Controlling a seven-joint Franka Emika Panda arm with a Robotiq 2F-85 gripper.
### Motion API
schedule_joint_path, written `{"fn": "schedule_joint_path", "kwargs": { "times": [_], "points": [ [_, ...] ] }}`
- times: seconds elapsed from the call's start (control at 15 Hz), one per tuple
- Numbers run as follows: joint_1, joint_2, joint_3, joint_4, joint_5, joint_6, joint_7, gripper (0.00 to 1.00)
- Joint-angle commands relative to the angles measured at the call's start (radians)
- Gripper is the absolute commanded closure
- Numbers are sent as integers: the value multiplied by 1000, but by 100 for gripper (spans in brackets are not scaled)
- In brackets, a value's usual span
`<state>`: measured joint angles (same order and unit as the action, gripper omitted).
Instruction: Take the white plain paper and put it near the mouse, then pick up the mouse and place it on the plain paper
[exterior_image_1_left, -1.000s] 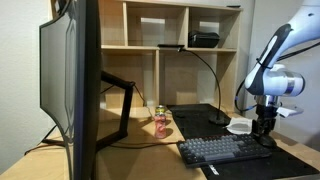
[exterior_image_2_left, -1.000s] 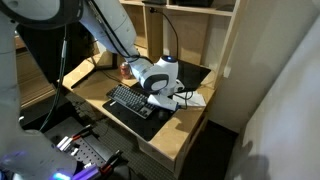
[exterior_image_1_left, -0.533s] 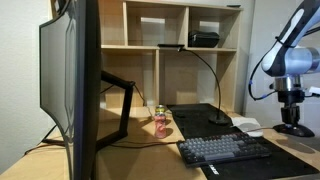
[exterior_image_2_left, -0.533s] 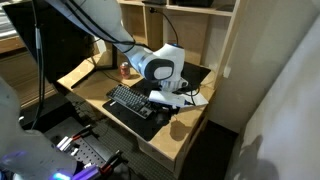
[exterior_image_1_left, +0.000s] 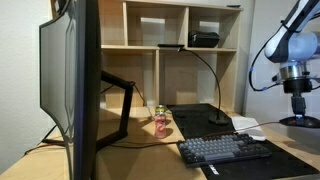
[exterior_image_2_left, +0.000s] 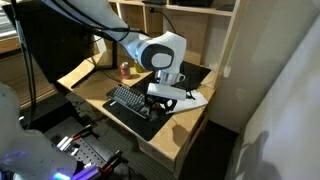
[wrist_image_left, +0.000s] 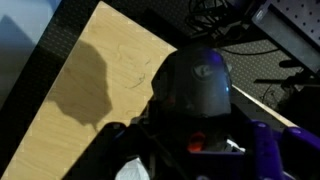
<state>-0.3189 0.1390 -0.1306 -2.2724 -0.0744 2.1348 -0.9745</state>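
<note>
Pincer (exterior_image_2_left: 166, 93) clamped on the mouse (wrist_image_left: 195, 85), raised above the table (wrist_image_left: 110, 50). White plain paper (exterior_image_2_left: 192, 100) lies below, just beside the pincer. If you release too high, the mouse may skid off the floppy sheet.

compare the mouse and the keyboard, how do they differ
The mouse is small and rounded; the keyboard is long and flat. The mouse hangs in the jaws above the desk; the keyboard lies on the desk. Both are dark.

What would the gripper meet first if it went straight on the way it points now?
The black mouse, apparently already in its grasp; beyond it, probably the wooden desk, depth unclear.
</note>
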Motion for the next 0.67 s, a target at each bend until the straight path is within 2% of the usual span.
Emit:
{"fn": "schedule_joint_path", "kwargs": {
  "times": [0.0, 0.27, 0.47, 0.53, 0.6],
  "points": [
    [19, -17, -12, -5, 161, 99, 23, 57],
    [43, 57, 4, 50, 363, 214, 119, 57],
    [54, 85, 25, 73, 474, 232, 195, 57],
    [51, 61, 15, 51, 421, 215, 167, 32],
    [53, 72, 22, 60, 440, 218, 180, 32]
  ]
}}
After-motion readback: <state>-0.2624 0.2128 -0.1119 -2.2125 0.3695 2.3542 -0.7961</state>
